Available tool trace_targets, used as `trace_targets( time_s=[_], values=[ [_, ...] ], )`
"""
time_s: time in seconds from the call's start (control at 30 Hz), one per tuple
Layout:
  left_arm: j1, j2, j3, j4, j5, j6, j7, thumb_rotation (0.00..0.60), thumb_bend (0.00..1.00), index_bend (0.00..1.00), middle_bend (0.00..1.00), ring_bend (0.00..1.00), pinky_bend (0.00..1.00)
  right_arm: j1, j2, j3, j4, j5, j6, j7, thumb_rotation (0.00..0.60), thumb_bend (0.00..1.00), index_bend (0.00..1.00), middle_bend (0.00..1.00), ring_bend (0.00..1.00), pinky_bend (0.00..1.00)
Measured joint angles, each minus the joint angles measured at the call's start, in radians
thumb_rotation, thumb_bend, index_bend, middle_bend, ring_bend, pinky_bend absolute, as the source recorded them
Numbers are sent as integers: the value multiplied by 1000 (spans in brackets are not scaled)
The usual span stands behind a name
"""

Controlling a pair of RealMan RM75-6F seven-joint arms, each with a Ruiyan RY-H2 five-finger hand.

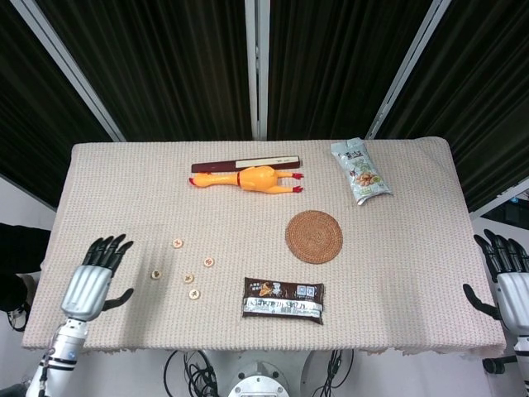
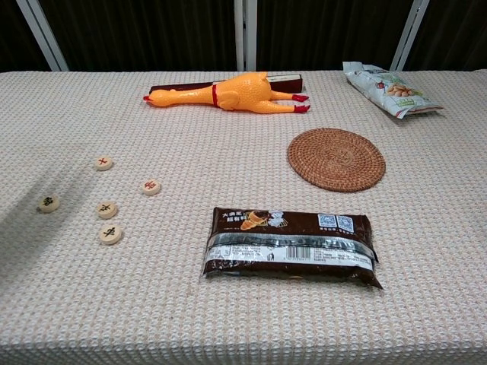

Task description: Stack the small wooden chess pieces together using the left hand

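1. Approach is the step in hand, by my reading: the left hand (image 1: 88,285) hovers over the near-left part of the table (image 1: 124,182) with its fingers spread and nothing in them, just left of the chess pieces and touching none of them.
2. Five small wooden chess pieces lie flat and apart from one another on the cloth: the far piece (image 2: 103,163), the right piece (image 2: 151,186), the left piece (image 2: 49,203), the middle piece (image 2: 106,209) and the near piece (image 2: 110,234).
3. The left piece lies nearest the hand, so it is probably the easiest first pick; a thumb-and-fingertip pinch on its rim, coming from above, should suit so thin a disc.
4. The middle piece sits among the others and would make a sensible base. Set each disc down level and centred, and let go only once it rests flat.
5. Low discs on woven cloth may slide or tip under a sideways nudge.
6. The pieces are round, so they have no long axis in plan and point no particular way; each short axis stands upright, marked face up.
7. The right hand (image 1: 506,279) hangs off the table's right edge, fingers apart and holding nothing.
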Motion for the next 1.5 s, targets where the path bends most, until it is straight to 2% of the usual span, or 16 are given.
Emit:
trace_targets(
  time_s=[0.3, 0.7, 1.0, 1.5],
  values=[
    [-77, -116, 4, 7, -28, -137, 83, 600, 229, 173, 32, 0, 0, -12, 10, -7, 8, -21, 24, 39, 600, 261, 0, 0, 0, 0],
    [-144, -209, -32, 77, -117, -227, 102, 600, 272, 304, 33, 0, 0, -22, 17, -14, 19, -40, 46, 66, 600, 260, 0, 0, 0, 0],
    [-181, -236, -48, 145, -171, -268, 95, 600, 284, 375, 33, 0, 0, -23, 16, -11, 19, -33, 45, 67, 600, 261, 0, 0, 0, 0],
    [-233, -268, -39, 216, -161, -315, 41, 600, 284, 402, 33, 0, 0, -22, 15, -8, 15, -24, 38, 63, 600, 261, 0, 0, 0, 0]
  ],
)
